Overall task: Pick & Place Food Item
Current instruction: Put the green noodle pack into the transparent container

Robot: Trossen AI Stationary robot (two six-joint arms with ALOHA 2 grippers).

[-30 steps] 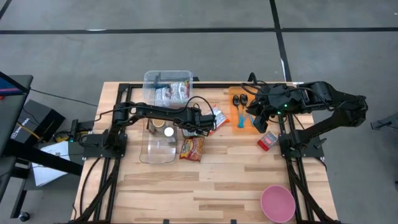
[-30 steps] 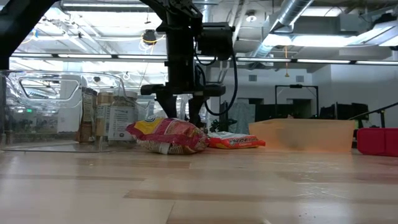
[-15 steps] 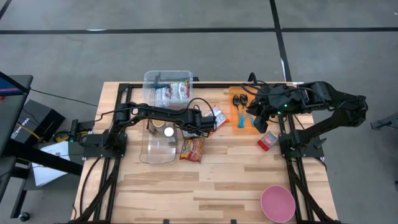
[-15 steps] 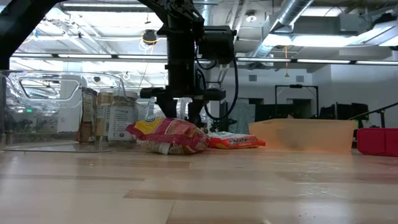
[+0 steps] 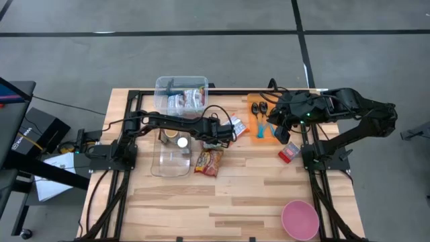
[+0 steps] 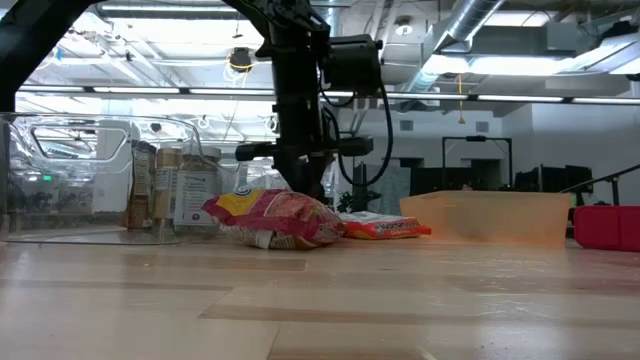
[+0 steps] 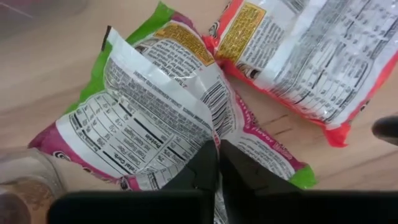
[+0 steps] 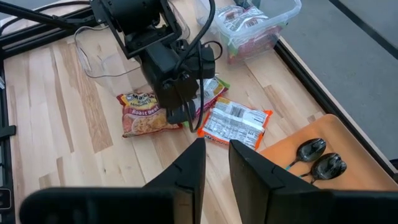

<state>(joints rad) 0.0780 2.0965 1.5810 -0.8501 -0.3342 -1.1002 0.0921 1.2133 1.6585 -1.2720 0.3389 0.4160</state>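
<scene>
A: What's on the worktop (image 5: 235,195)?

B: Biggest first: a clear bin (image 5: 181,91) of packets at the far edge, a clear tub (image 5: 171,161) lying near the left arm, an orange tray (image 5: 259,131) with two spoons (image 8: 320,158), and a pink bowl (image 5: 299,219) at the near right corner.

A: And the food?

B: Three packets mid-table. The green-edged packet (image 7: 155,112) lies between a roast-beef noodle packet (image 5: 207,161) and an orange-edged packet (image 7: 311,56).

A: The left end effector (image 7: 217,162)?

B: Its fingers are pressed together, pinching the green-edged packet's back seam.

A: The right one?

B: The right end effector (image 8: 214,155) hovers over the tray, fingers slightly apart, holding nothing.
</scene>
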